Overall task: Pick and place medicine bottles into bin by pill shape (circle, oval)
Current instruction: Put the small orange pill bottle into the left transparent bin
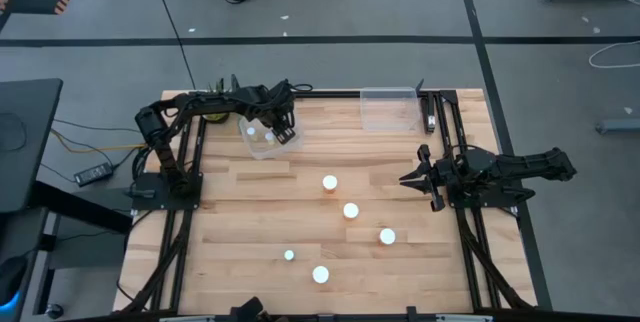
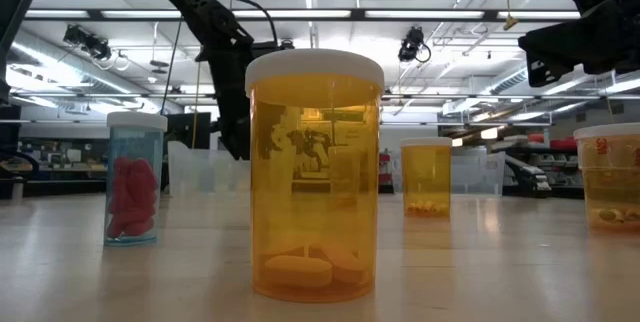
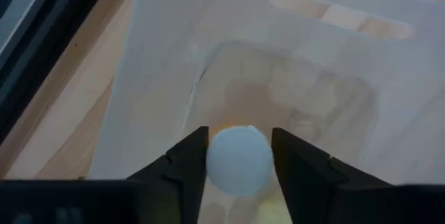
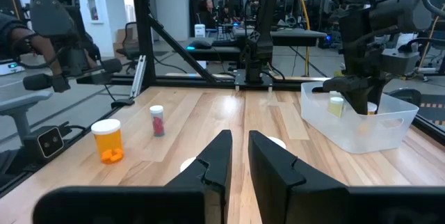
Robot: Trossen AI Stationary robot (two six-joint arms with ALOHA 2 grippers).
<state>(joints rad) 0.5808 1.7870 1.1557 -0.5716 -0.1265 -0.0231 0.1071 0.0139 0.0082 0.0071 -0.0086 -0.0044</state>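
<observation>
My left gripper (image 1: 283, 134) points down into a clear bin (image 1: 262, 140) at the table's far left, opening around a white-capped medicine bottle (image 3: 240, 160). The bin holds other white-capped bottles (image 1: 254, 132). Several bottles stand upright on the table's middle and near part: (image 1: 330, 183), (image 1: 351, 210), (image 1: 387, 235), (image 1: 289, 255), (image 1: 320, 274). In the low view the nearest one is an orange bottle (image 2: 315, 172) with oval pills in it. My right gripper (image 1: 405, 177) waits level at the table's right side, shut on nothing. My left gripper has the bottle's white cap (image 3: 215, 161) between its two fingers, one on each side of the round rim. The fingers (image 3: 299, 168) come from above, pointing steeply down. The bottle is upright under them, inside the bin's walls; its body is hidden below the cap.
A second clear bin (image 1: 390, 110) stands at the far edge toward the right, with nothing showing in it. Black frame rails (image 1: 190, 192) run along both sides of the wooden table. A bottle of red pills (image 2: 135, 177) stands left of the orange one in the low view.
</observation>
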